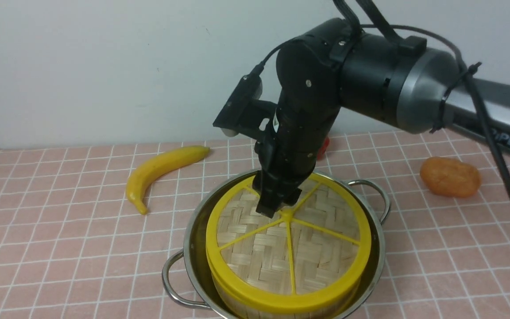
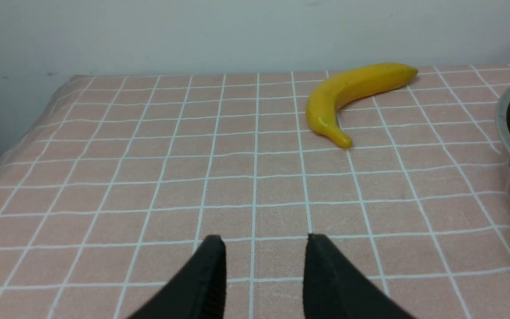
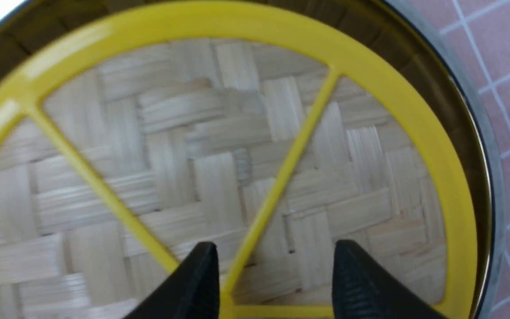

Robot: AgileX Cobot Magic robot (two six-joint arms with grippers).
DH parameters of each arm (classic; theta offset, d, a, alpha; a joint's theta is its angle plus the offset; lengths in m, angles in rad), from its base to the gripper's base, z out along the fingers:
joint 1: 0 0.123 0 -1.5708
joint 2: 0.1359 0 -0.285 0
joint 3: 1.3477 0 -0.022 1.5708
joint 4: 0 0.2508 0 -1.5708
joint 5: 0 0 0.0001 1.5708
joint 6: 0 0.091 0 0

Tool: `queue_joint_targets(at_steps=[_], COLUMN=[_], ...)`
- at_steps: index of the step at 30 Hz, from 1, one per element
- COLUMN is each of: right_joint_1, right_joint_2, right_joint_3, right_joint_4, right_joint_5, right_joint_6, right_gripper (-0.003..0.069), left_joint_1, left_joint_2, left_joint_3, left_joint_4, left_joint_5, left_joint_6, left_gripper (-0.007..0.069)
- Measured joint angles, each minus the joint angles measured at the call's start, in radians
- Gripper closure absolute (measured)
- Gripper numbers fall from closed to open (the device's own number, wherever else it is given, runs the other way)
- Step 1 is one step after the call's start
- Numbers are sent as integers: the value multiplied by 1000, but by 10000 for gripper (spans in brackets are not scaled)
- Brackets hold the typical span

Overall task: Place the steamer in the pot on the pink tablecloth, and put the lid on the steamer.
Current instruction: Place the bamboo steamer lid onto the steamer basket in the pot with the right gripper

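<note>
The lid (image 1: 288, 248) sits on the steamer (image 1: 230, 303) inside the pot (image 1: 381, 239) on the pink tablecloth (image 1: 60, 248). The right gripper (image 3: 272, 250) hangs over its knob, jaws apart, holding nothing. This looks like the last step; next it needs to close at the knob.

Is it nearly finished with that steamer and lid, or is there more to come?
Looks nearly done: the steamer sits in the pot on the pink tablecloth, and the lid lies on top of it. In hand: nothing; the right gripper stands open just over the lid's centre, the left gripper open over bare cloth. Remaining: the right gripper still has to close at the lid's knob.
</note>
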Motion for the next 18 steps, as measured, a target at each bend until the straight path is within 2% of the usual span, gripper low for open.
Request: queue_joint_targets(at_steps=[5,9,13,18], right_joint_1=[-32,-36,-35,-35], right_joint_2=[13,13,13,-14], right_joint_3=[0,0,0,0], right_joint_4=[31,104,129,130], right_joint_5=[2,2,2,3], right_joint_6=[22,24,36,93], right_gripper=[360,403,402,361], left_joint_1=[0,0,0,0], left_joint_2=[0,0,0,0], left_joint_3=[0,0,0,0], left_joint_4=[0,0,0,0], left_joint_5=[0,0,0,0], left_joint_6=[0,0,0,0], left_gripper=[382,382,382,382])
